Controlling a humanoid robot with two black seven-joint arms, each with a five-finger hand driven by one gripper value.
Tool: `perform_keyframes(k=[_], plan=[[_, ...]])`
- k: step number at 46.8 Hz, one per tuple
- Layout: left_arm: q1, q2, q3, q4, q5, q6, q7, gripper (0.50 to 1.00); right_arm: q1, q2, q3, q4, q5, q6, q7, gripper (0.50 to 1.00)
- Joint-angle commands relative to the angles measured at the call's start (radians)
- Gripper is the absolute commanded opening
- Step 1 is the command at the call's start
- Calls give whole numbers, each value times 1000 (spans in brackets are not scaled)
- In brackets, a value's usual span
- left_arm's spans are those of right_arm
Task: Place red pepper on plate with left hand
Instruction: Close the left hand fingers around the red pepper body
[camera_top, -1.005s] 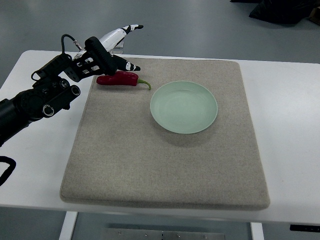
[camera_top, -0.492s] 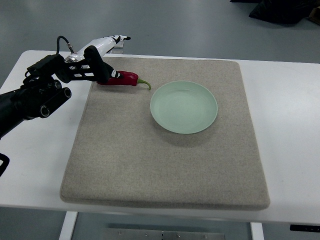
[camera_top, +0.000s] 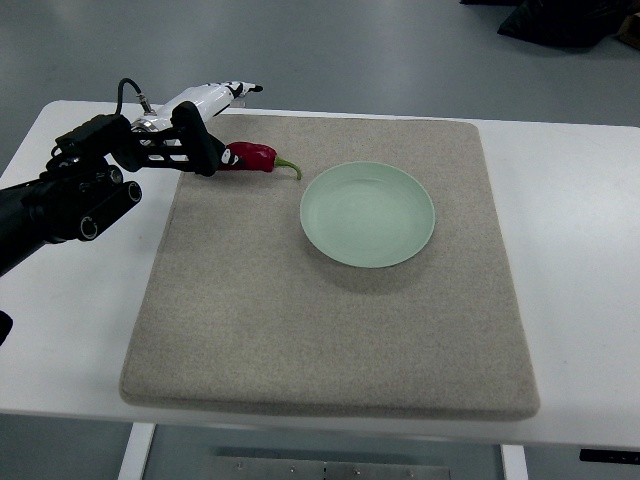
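The left hand (camera_top: 195, 140) sits at the far left corner of the grey mat (camera_top: 330, 330), its dark fingers (camera_top: 205, 158) now lowered over the blunt end of the red pepper (camera_top: 252, 157). A second ago the hand stood higher, with a white finger pointing out past the pepper; that finger is still stretched out, and the hand has shifted slightly leftward and down onto the fruit. The pepper itself has barely moved: it lies flat on the mat, stem toward the pale green plate (camera_top: 368, 214), near it but clear of its rim. The fingers are still wide open and do not yet grip the pepper. In my judgement the task stands at the grasping step; lifting and carrying rightward to the plate remain to be done. The right arm is not visible.
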Motion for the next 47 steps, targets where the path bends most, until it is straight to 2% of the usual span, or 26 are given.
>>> perform_keyframes(k=[1, 11, 17, 29, 39, 47], plan=[[-1, -1, 1, 2, 0, -1, 0, 943, 0, 0, 0, 0, 0, 0, 0, 932], [0, -5, 18, 5, 0, -1, 0, 930, 0, 0, 0, 0, 0, 0, 0, 932], [2, -7, 47, 9, -1, 1, 0, 902, 0, 0, 0, 0, 0, 0, 0, 932], [9, -10, 47, 25, -1, 1, 0, 900, 0, 0, 0, 0, 0, 0, 0, 932], [11, -13, 67, 38, -1, 1, 0, 823, 0, 0, 0, 0, 0, 0, 0, 932], [12, -25, 82, 49, -6, 2, 0, 789, 0, 0, 0, 0, 0, 0, 0, 930]])
